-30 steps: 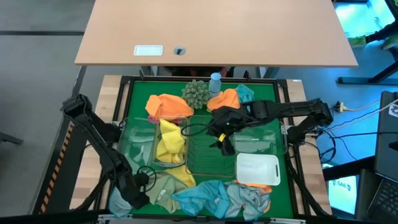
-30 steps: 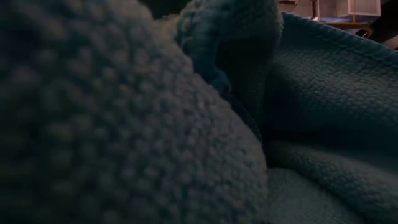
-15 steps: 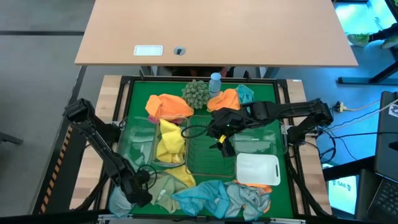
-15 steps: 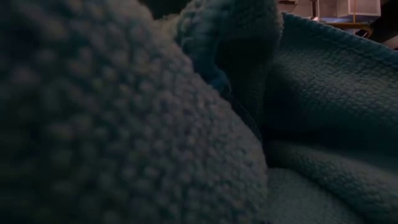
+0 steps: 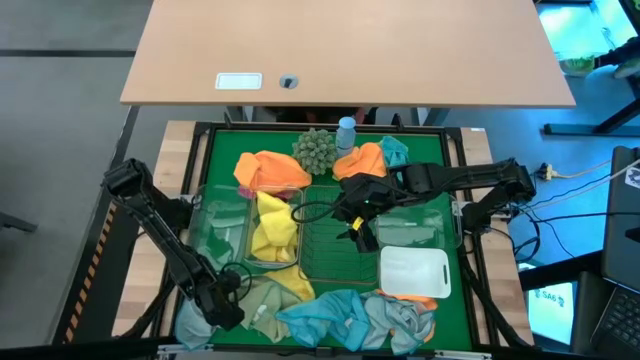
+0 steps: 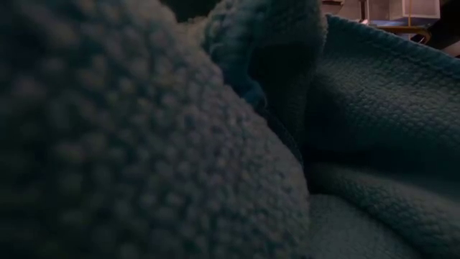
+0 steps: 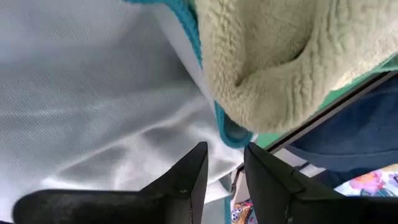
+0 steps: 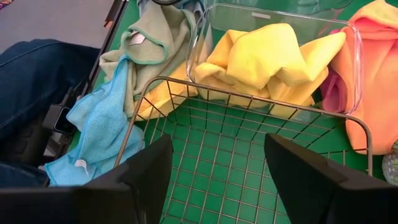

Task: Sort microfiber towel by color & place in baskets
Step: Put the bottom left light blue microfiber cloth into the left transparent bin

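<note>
My left gripper points steeply down at the table's near left corner. Its fingers stand a narrow gap apart, just over a pale grey towel. A pale green towel with a teal hem lies beside that one. My right gripper hangs wide open above the dark wire basket, which shows only its green floor. A yellow towel lies in a clear bin. Blue towels lie along the near edge. My left gripper stands with its fingertips right at the pale grey towel, coming from above. Nothing shows between the fingers, and I cannot tell whether they touch the cloth.
Orange towels, a spiky ball and a blue bottle sit at the far side. A white cutting board and clear bins flank the wire basket. Towel cloth blocks the low view.
My left arm has sunk a little toward the pale grey towel at the near left corner, and its gripper has tipped more steeply downward.
</note>
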Robot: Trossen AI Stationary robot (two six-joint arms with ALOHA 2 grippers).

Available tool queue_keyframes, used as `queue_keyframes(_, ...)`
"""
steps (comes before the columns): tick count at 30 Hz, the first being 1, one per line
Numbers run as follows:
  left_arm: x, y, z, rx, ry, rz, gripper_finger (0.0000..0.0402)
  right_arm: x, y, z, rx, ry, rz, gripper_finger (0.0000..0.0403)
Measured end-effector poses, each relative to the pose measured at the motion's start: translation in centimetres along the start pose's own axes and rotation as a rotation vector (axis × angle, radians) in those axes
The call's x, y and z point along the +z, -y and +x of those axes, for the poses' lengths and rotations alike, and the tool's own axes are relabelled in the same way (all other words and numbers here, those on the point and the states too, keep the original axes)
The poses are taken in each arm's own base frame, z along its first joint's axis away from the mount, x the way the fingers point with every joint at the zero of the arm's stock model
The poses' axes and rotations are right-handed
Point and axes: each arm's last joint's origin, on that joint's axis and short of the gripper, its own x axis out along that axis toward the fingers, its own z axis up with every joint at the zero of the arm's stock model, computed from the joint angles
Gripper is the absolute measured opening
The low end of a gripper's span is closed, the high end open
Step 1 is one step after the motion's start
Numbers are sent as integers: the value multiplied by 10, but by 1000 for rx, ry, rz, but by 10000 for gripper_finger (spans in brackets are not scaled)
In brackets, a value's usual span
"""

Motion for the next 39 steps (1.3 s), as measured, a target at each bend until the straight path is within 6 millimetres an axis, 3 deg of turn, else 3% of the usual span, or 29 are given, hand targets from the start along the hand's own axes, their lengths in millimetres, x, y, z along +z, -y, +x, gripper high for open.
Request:
queue_keyframes(11,-8,5,-5,-73,-69,11,98,0,0,0,0,0,0,254)
queue_keyframes(24,-14,1,-2,-88,52,-43,98,0,0,0,0,0,0,254)
queue_keyframes(39,-11,-4,37,43,84,-45,98,0,0,0,0,-1,0,254)
